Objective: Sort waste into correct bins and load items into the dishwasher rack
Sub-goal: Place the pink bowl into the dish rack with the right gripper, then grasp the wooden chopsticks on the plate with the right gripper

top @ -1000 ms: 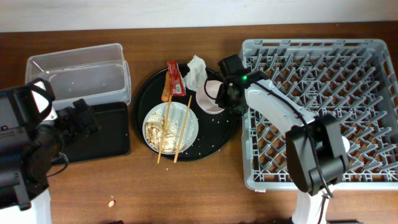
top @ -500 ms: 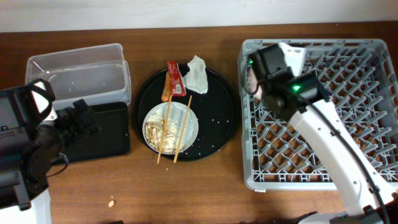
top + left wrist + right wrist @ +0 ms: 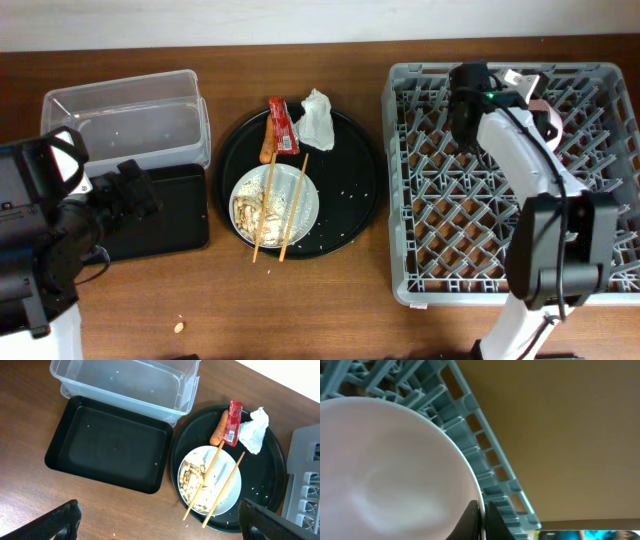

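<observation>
Right gripper (image 3: 481,517) is clamping the rim of the white bowl (image 3: 385,470), holding it over the back of the grey rack (image 3: 480,250). Left gripper (image 3: 160,524) is hanging spread wide above the table, near the black tray (image 3: 107,445). Chopsticks (image 3: 280,212) are lying across the plate (image 3: 300,195).

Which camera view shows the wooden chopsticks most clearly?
The left wrist view: the chopsticks appear largest there, both sticks whole, lying across the white plate of food scraps. The overhead view shows them too, only smaller. The right wrist view shows none of them, just a white bowl and the dishwasher rack.
</observation>
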Robot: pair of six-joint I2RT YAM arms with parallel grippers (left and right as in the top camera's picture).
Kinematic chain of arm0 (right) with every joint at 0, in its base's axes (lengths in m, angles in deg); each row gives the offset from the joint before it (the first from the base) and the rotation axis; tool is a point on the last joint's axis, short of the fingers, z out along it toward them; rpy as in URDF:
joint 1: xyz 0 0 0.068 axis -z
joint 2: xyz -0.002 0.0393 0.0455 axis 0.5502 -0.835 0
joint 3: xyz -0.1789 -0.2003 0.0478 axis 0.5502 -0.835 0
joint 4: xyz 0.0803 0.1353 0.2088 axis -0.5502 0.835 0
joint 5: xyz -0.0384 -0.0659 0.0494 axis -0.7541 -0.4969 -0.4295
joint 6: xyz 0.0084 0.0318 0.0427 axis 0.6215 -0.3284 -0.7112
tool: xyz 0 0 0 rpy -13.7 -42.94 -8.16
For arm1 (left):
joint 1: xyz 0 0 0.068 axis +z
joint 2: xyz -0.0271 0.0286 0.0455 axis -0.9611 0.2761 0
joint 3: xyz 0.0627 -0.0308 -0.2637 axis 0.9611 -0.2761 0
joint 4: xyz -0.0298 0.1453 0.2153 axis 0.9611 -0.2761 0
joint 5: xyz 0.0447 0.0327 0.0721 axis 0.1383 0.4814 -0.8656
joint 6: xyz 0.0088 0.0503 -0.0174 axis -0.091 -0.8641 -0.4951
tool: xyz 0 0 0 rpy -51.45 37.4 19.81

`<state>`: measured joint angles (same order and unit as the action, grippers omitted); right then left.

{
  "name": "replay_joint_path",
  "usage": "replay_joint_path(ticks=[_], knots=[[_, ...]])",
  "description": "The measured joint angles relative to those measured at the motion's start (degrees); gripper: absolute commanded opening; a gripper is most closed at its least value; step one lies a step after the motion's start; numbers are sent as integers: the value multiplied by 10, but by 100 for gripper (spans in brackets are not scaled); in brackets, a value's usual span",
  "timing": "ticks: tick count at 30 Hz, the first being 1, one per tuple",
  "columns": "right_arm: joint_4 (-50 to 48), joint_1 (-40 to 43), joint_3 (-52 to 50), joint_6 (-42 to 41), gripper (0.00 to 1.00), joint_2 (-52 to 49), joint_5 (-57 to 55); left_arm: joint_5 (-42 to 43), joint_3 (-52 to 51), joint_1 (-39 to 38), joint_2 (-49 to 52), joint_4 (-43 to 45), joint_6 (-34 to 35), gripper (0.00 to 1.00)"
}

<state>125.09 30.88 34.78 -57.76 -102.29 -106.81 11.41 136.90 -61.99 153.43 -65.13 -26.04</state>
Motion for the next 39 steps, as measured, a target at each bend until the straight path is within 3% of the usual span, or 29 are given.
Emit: replay_joint_path(ticks=[12,14,16,18,20,21,23,25,30,32,36,39], knots=[[-30,-123,0,30,6,-9,-25,0,0,0,0,0,0,99],[-13,-136,0,31,69,-11,-20,0,0,0,0,0,0,99],[14,-157,0,33,88,-11,-9,0,0,0,0,0,0,99],[45,-187,0,21,96,-11,-3,0,0,0,0,0,0,99],[72,-223,0,5,94,16,8,0,0,0,0,0,0,99],[77,-236,2,4,88,38,35,0,0,0,0,-1,0,100],[75,-271,19,0,68,103,145,0,0,0,0,-9,0,99],[28,-292,36,-2,52,149,350,0,0,0,0,-10,0,99],[-100,-293,35,-14,43,90,670,0,0,0,0,-12,0,99],[-99,-293,35,-19,29,53,747,0,0,0,0,-13,0,99],[-49,-329,35,-104,39,-11,813,0,0,0,0,-13,0,99],[-65,-380,35,-143,40,-59,824,0,0,0,0,-13,0,99]])
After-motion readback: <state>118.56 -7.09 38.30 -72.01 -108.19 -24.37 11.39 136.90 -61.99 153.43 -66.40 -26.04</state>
